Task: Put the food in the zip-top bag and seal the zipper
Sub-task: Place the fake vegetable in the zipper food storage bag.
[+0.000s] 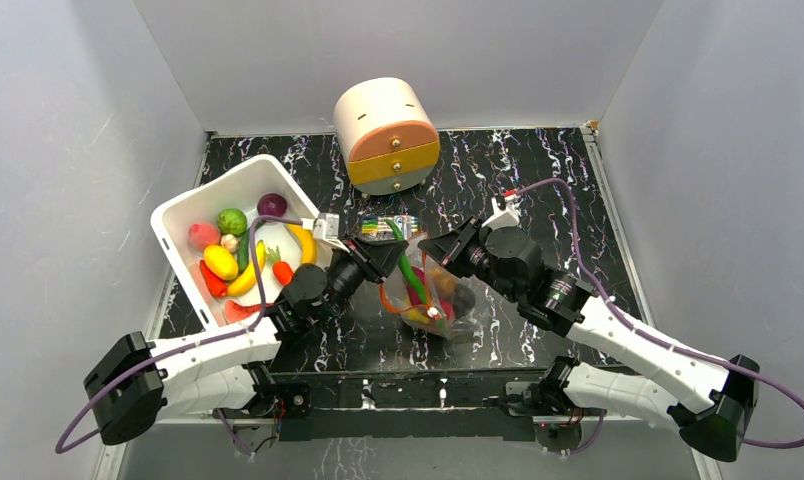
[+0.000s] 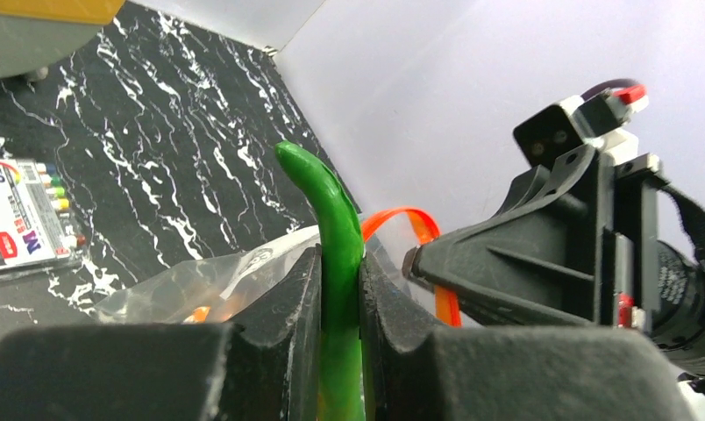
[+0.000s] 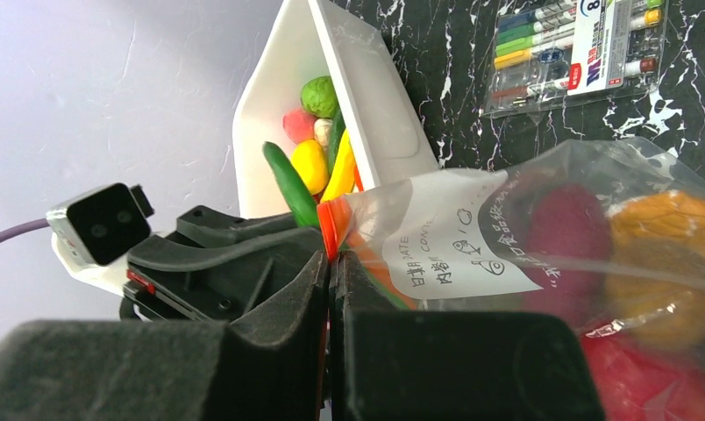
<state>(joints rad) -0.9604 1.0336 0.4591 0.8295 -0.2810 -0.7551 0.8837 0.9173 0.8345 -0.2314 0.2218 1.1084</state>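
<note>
green vegetable (image 2: 336,219) between left jaws

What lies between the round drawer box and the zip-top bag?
A flat pack of coloured pens lies there; the top external view shows it.

Top camera looks down; both wrist cameras closely face the zip-top bag (image 3: 454,254).
</note>
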